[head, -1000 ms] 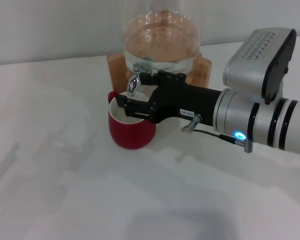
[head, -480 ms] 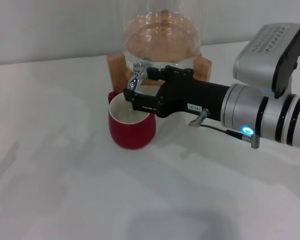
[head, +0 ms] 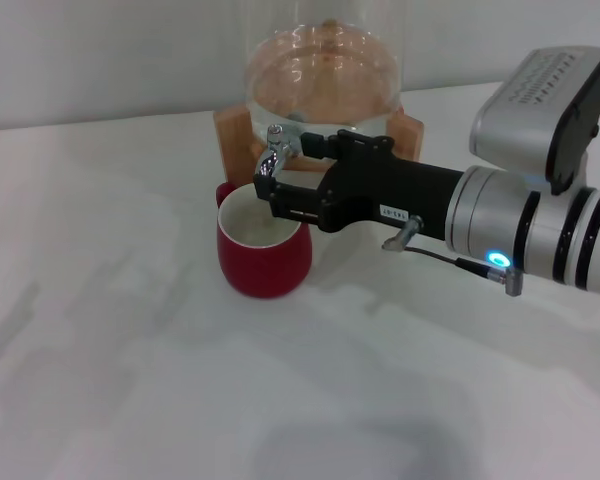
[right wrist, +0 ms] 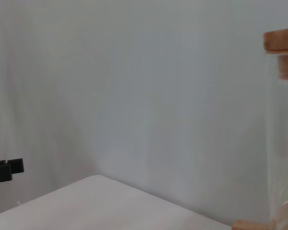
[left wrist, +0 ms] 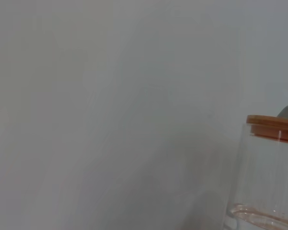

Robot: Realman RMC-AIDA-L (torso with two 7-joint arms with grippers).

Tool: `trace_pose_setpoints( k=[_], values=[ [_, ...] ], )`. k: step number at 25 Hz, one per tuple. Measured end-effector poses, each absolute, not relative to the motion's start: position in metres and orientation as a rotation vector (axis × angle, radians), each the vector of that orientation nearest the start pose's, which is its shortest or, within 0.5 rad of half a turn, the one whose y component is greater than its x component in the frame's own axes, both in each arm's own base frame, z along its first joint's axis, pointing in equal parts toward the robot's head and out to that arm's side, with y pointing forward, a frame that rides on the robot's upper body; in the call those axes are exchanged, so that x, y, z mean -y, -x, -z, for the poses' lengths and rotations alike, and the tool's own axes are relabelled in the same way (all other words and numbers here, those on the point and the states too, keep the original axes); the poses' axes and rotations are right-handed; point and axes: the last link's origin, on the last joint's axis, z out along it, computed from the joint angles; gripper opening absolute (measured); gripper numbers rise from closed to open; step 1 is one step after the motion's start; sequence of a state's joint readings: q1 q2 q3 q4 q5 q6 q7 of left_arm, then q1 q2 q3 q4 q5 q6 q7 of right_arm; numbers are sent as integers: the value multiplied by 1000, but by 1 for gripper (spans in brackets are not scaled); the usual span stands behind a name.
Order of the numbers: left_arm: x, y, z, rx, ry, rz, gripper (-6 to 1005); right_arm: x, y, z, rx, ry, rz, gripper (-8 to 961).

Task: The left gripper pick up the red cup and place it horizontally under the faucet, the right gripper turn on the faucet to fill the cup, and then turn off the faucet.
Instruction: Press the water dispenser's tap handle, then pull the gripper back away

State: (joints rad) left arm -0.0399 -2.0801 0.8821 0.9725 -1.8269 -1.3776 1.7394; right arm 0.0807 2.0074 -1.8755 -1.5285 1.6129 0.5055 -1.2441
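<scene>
The red cup (head: 263,252), squat and dark red with an off-white inside, is standing upright on the white table (head: 130,350) just left of centre, directly below the small chrome faucet (head: 276,148) of the glass jar (head: 323,75). The right gripper (head: 273,175) is reaching in from the right, its black jaws parted around the faucet; contact is unclear. Its small white label (head: 393,213) is carrying print too small to read.
</scene>
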Motion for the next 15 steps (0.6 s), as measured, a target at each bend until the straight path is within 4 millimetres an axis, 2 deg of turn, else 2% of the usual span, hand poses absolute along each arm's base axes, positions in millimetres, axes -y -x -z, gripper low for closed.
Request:
trace_pose_setpoints(
  k=[15],
  values=[
    [-266, 320, -92, 701, 2039, 953, 707, -315, -148, 22, -574, 2322, -710, 781]
  ],
)
